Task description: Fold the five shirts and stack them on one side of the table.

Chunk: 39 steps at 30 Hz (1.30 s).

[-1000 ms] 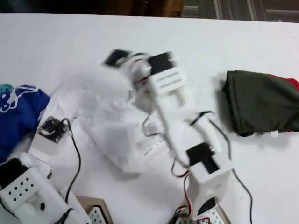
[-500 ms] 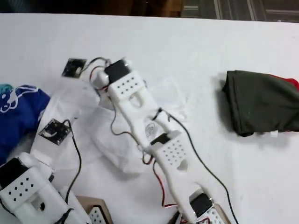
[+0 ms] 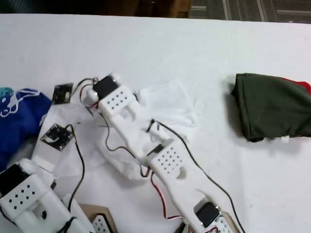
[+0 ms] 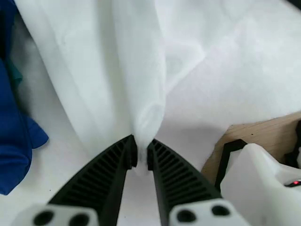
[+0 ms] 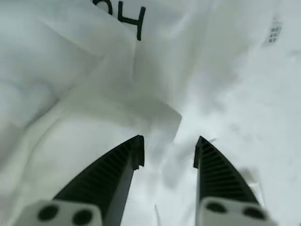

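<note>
A crumpled white shirt lies left of the table's middle. My left gripper is shut on a raised fold of the white shirt, near the shirt's left edge. My right arm stretches from the front across the shirt toward the left. My right gripper hangs open just above the white shirt, nothing between its fingers. A blue shirt is bunched at the left edge, beside the held fold as the blue shirt. At the right lies a folded dark green shirt on a red one.
The left arm's body sits at the front left corner. Wooden base plates and cables lie along the front edge, and a wooden plate shows next to the held fold. The bare white table stretches across the back.
My right arm has swung left across the white shirt and stretched out low over it. The lifted fabric now lies crumpled. The left arm has stayed put, still pinching the fold.
</note>
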Available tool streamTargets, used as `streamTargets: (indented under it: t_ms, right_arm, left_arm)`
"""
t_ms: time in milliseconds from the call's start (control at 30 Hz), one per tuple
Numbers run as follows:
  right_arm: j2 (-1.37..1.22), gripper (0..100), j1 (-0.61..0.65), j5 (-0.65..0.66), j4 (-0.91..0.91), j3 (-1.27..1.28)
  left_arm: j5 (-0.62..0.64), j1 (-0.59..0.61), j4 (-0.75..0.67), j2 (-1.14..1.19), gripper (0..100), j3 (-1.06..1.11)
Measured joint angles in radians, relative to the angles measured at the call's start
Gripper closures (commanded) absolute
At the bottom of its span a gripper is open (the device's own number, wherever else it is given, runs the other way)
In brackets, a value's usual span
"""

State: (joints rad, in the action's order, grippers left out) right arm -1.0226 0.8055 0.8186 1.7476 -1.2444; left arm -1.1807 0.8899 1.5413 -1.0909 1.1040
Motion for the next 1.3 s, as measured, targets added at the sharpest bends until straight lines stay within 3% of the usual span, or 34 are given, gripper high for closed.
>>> streamTargets:
  t_ms: [267,400,800,1000,1300]
  right_arm:
    - [-0.06,82.9,0.029,0.0,0.0,0.0]
    - [-0.064,99.4,0.038,0.008,0.0,0.0]
    - [-0.04,97.9,-0.02,0.041,0.0,0.0]
    - [0.199,97.9,-0.072,0.041,0.0,0.14]
    - [0.646,97.9,-0.126,-0.017,0.0,0.433]
  left_arm:
    - [0.0,0.0,0.0,0.0,97,0.0]
    - [0.0,0.0,0.0,0.0,97,0.0]
    - [0.0,0.0,0.0,0.0,97,0.0]
    - [0.006,0.0,-0.014,0.0,97,0.0]
    - [0.189,0.0,-0.061,0.0,97,-0.176]
